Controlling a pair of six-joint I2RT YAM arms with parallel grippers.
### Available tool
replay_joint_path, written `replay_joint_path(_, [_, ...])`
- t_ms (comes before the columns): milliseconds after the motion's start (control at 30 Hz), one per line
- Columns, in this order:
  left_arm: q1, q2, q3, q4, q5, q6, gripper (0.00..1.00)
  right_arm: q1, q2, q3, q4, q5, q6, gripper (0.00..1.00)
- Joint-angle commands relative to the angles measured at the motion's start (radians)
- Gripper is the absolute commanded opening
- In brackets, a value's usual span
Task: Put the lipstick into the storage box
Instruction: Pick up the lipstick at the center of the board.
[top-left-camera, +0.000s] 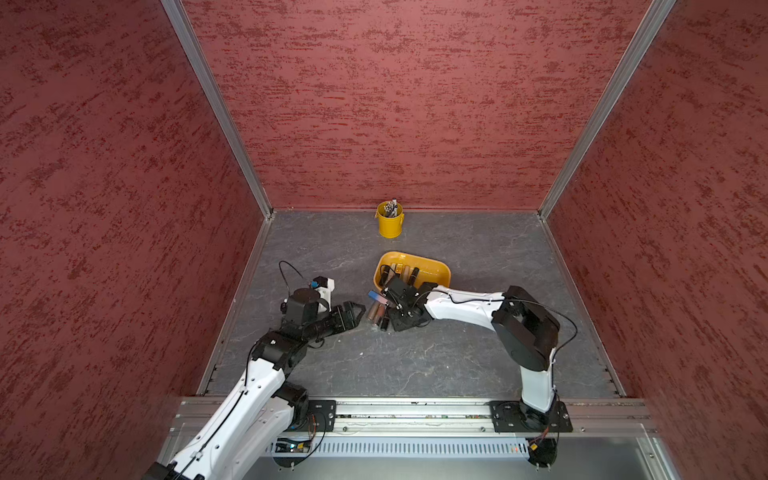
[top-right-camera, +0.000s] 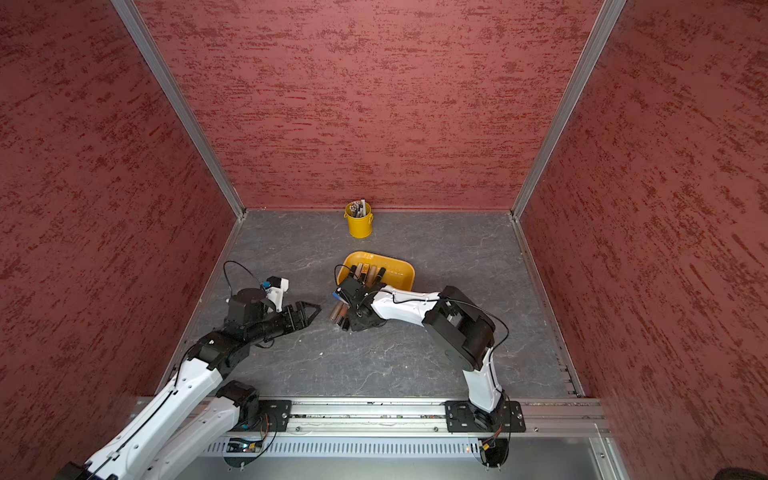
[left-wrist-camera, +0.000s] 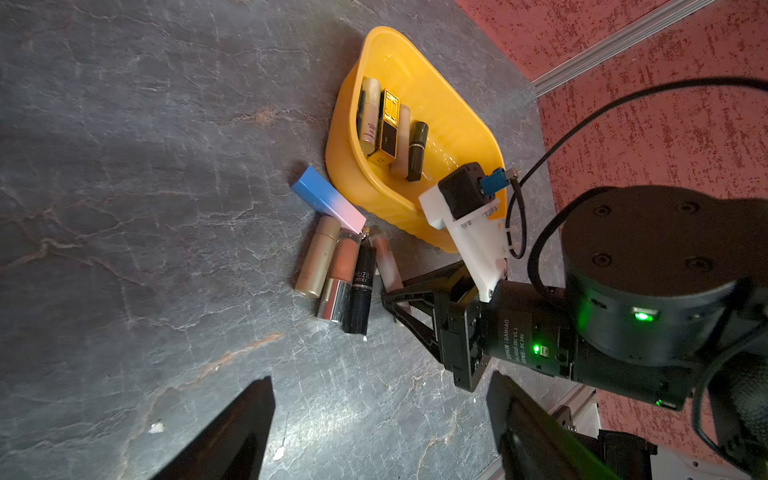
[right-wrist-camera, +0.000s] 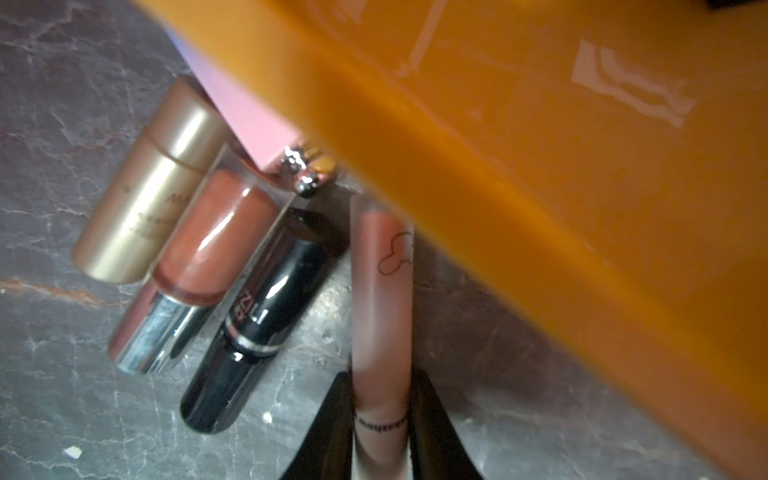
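My right gripper (right-wrist-camera: 380, 384) is shut on a slim pale-pink lipstick (right-wrist-camera: 380, 291) that lies on the grey table just outside the near wall of the yellow-orange storage box (right-wrist-camera: 540, 174). In the left wrist view the same lipstick (left-wrist-camera: 388, 266) lies beside a black one (left-wrist-camera: 360, 291), a brown one with a silver cap (left-wrist-camera: 338, 282), a gold one (left-wrist-camera: 318, 259) and a blue-pink box (left-wrist-camera: 326, 199). Several lipsticks (left-wrist-camera: 384, 124) lie inside the storage box (top-left-camera: 432, 266). My left gripper (left-wrist-camera: 380, 399) is open and empty, hovering left of the group.
A yellow bucket (top-left-camera: 390, 220) holding pens stands at the back wall, behind the storage box. Red walls close in the grey table (top-left-camera: 457, 353) on three sides. The right arm (top-left-camera: 465, 307) reaches across in front of the box.
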Motion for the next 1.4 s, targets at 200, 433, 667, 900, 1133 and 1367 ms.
replay_joint_path(200, [0.007,-0.009,-0.003,0.036,0.021,-0.035,0.85,0.004,-0.135,-0.161,-0.011,0.010,-0.007,0.17])
replay_joint_path(433, [0.008,0.015,-0.058,0.208,0.103,-0.144,0.85,0.002,-0.332,-0.347,0.060,-0.080,-0.018,0.17])
replay_joint_path(667, [0.004,0.108,-0.131,0.559,0.252,-0.288,0.86,-0.037,-0.605,-0.497,0.128,-0.211,-0.008,0.17])
replay_joint_path(900, [-0.110,0.219,-0.101,0.756,0.288,-0.275,0.99,-0.142,-0.830,-0.543,0.170,-0.340,-0.025,0.17])
replay_joint_path(1133, [-0.233,0.391,0.003,0.869,0.316,-0.218,1.00,-0.273,-0.913,-0.531,0.270,-0.514,-0.012,0.17])
replay_joint_path(1367, [-0.286,0.530,0.131,0.917,0.338,-0.192,1.00,-0.355,-0.916,-0.516,0.376,-0.671,0.030,0.17])
